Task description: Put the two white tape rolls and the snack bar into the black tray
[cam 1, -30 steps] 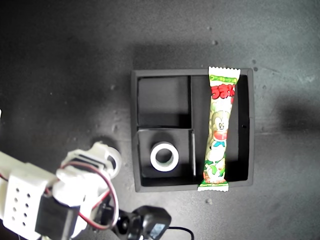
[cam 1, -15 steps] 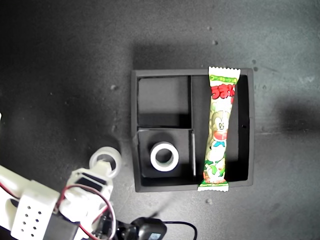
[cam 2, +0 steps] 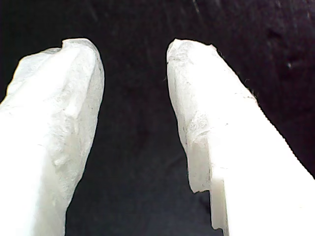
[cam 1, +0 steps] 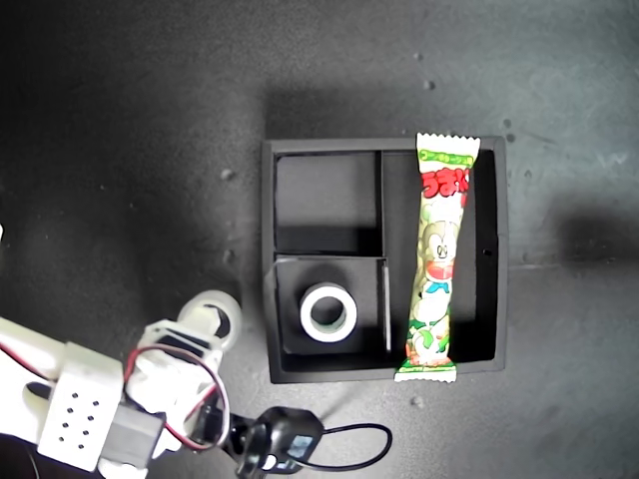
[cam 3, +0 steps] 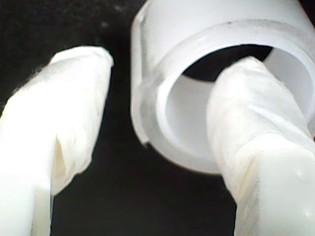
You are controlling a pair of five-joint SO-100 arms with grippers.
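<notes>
The black tray (cam 1: 268, 259) sits on the dark counter (cam 1: 130, 120), a little toward the exterior view's right. There is lots of bare counter above the tray and on the exterior view's left, and a strip on the exterior view's right too. The snack bar (cam 1: 439, 259) lies in the long compartment, and both crimped ends stick out over the tray's rim. One white tape roll (cam 1: 328, 311) lies flat in the small compartment nearer the bottom of the exterior view. The other small compartment holds nothing. The second white tape roll (cam 1: 212, 317) is on the counter just beside the tray's outer wall, on the exterior view's left, not touching it. The second end effector (cam 3: 162, 128) is at that roll (cam 3: 216, 83). Its jaws are open fairly wide, one finger (cam 3: 251, 128) pokes into the roll's hole and the other finger is outside the ring with a gap, so the roll is not squeezed. In the exterior view that arm (cam 1: 90, 409) comes in from the bottom left corner. The first end effector (cam 2: 133, 88) has its jaws apart with only dark counter between them, and it holds nothing.
</notes>
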